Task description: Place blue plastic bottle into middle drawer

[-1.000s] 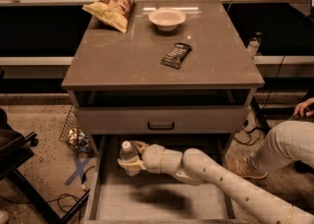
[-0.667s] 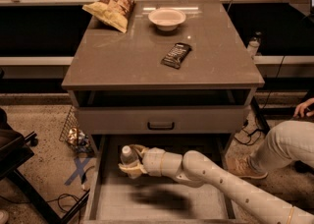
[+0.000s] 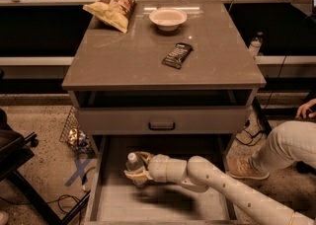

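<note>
**A:** Clear plastic, white cap, pale label: the small blue plastic bottle [image 3: 132,159] stands upright in the two-finger gripper [image 3: 135,166], whose fingers [image 3: 143,156] are clamped around its body.

**B:** Where is it?

**A:** Inside the wide grey-brown middle drawer [image 3: 163,205], over the left of its pale floor, below the shut drawer with the dark handle [image 3: 162,120] under the brown desk [image 3: 148,56]. I cannot tell whether its base touches.

**B:** How to finish well?

**A:** I'd lower gently until the base sits flat, keeping it upright. Then spread the fingers just enough and lift straight out, clear of the left wall.
</note>
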`<state>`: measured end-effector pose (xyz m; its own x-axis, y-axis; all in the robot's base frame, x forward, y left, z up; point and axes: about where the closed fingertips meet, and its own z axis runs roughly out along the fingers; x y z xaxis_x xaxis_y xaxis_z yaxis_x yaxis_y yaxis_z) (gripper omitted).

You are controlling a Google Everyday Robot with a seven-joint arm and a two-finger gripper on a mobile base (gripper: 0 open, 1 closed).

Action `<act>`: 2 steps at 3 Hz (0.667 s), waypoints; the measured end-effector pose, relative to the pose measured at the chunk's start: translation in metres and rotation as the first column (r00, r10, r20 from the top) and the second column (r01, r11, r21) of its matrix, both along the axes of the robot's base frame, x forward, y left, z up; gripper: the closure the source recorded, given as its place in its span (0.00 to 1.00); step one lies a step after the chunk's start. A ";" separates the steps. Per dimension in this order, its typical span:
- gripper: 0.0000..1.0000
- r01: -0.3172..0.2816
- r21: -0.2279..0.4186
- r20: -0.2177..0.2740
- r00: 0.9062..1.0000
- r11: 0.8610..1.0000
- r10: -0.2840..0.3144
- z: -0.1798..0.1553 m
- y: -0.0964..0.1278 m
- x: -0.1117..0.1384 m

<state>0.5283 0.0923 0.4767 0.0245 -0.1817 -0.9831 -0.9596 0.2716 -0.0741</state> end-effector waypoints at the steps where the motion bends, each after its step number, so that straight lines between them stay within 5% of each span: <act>1: 1.00 0.025 0.023 -0.068 0.997 0.999 -0.023 -0.013 -0.007 0.001; 2: 0.75 0.025 0.023 -0.068 0.997 0.999 -0.023 -0.008 -0.007 0.001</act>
